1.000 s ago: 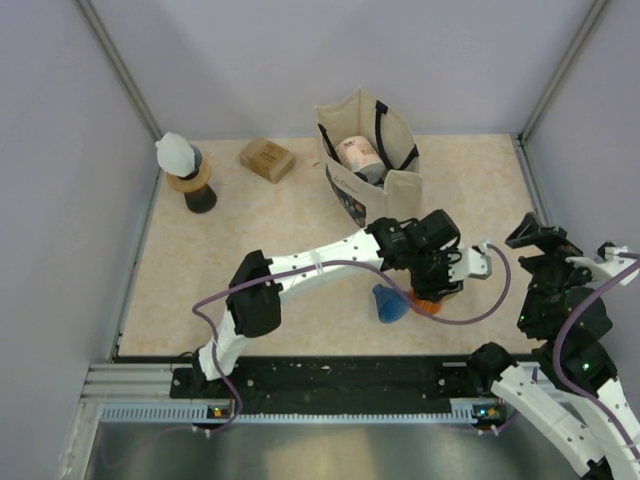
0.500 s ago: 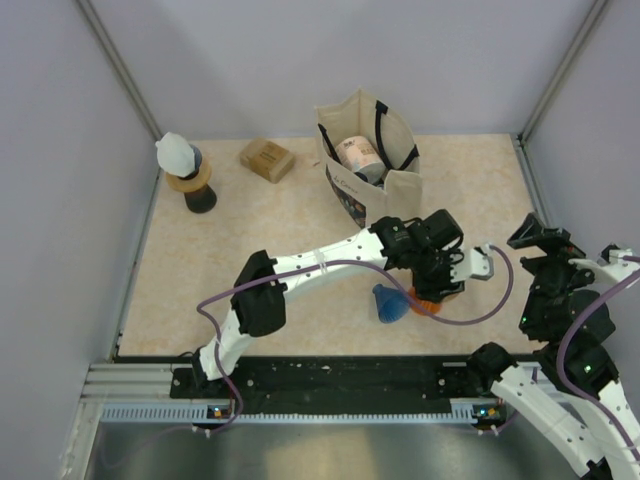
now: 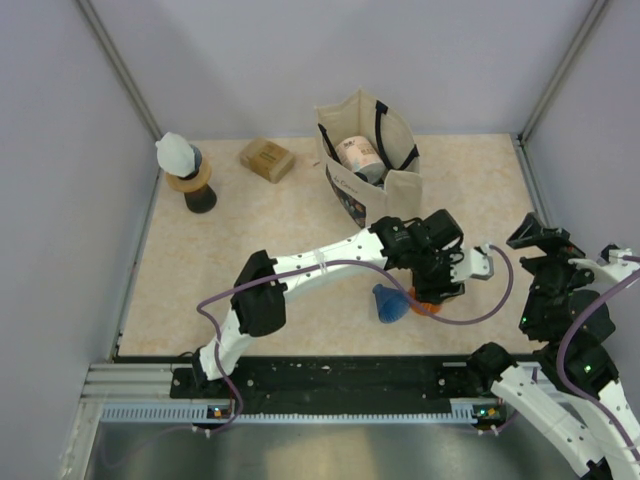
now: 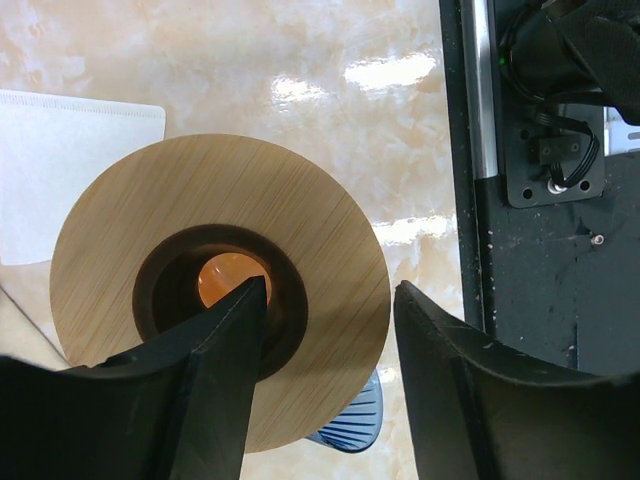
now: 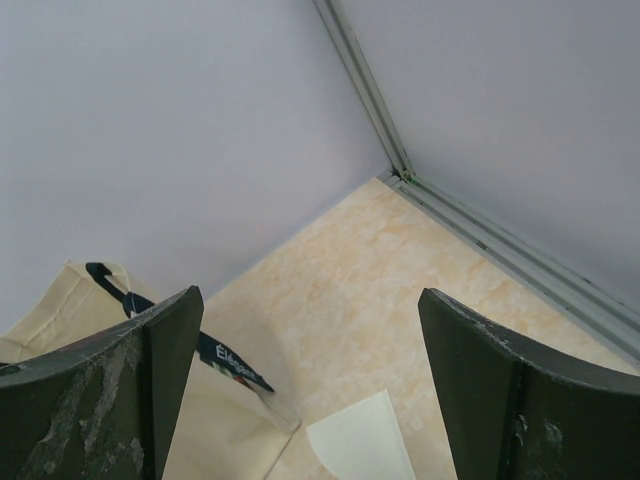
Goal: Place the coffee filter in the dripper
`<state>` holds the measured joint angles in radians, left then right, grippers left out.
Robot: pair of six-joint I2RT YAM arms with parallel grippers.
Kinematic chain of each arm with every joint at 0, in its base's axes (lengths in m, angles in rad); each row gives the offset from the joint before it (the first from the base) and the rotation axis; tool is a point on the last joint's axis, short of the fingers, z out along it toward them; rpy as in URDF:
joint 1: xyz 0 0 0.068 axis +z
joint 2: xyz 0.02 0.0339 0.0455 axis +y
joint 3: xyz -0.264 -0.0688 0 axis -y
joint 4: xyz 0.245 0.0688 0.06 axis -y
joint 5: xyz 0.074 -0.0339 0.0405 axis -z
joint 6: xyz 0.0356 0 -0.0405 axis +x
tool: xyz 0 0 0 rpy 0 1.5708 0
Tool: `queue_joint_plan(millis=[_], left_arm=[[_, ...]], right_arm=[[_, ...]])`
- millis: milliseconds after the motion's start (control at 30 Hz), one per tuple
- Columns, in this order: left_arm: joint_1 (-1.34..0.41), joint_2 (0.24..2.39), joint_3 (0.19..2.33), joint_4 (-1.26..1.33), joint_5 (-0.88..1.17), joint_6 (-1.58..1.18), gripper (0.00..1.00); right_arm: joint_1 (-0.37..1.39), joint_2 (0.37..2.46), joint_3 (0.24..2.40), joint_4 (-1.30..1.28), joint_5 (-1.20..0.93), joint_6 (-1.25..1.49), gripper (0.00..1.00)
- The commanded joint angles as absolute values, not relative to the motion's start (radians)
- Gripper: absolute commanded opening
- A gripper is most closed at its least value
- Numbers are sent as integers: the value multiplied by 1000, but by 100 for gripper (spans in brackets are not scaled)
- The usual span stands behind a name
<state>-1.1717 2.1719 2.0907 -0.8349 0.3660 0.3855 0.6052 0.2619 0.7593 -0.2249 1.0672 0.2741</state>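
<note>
1. Left gripper (image 4: 325,300): jaws parted and straddling the wooden collar of the dripper (image 4: 330,220), one finger over the centre hole, the other just outside the rim at 3 o'clock. It doesn't look clamped. I cannot tell whether either finger touches.
2. Dripper sits upright on the table (image 4: 300,60), with orange showing through the hole.
3. Coffee filter (image 4: 60,170) lies flat on the table at 10 o'clock from the dripper. Its edge runs up to or under the collar. It is not in the dripper, so the task is not done.
4. Blue ribbed piece (image 4: 355,425) is tucked against the dripper at 4 to 5 o'clock.
5. Right gripper (image 5: 310,300) is spread wide, holds nothing and is well away, facing the tote bag (image 5: 235,425).
6. Risks:
   - Closing off-centre on the collar could tip or skid the dripper.
   - A skidding dripper would drag or crease the filter if its edge is pinned underneath.
   - It could also shove the blue piece.
   - A flat filter on a smooth table is hard to pinch, so fingers may slide it instead of lifting it.
</note>
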Motion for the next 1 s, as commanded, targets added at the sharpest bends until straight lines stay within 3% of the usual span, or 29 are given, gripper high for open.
queue_joint_plan(millis=[0,267,300,333,367,967], left_arm=[[-1175,2134,2099,-786,387,382,63],[-1175,2103,2079,-744,377,376,71],[-1175,2099,2077,-741,376,376,83],[-1175,2091,2075,-736,376,371,87],[-1174,2085,2069,-729,379,370,99],[-1173,1763,1717,-508,331,325,99]], right_arm=[[601,253,756,-204,1057,278,90],[601,259,756,-201,1049,275,90],[601,262,756,-199,1048,273,89],[603,267,756,-199,1042,270,90],[601,270,756,-201,1039,268,90],[601,374,799,-181,911,215,96]])
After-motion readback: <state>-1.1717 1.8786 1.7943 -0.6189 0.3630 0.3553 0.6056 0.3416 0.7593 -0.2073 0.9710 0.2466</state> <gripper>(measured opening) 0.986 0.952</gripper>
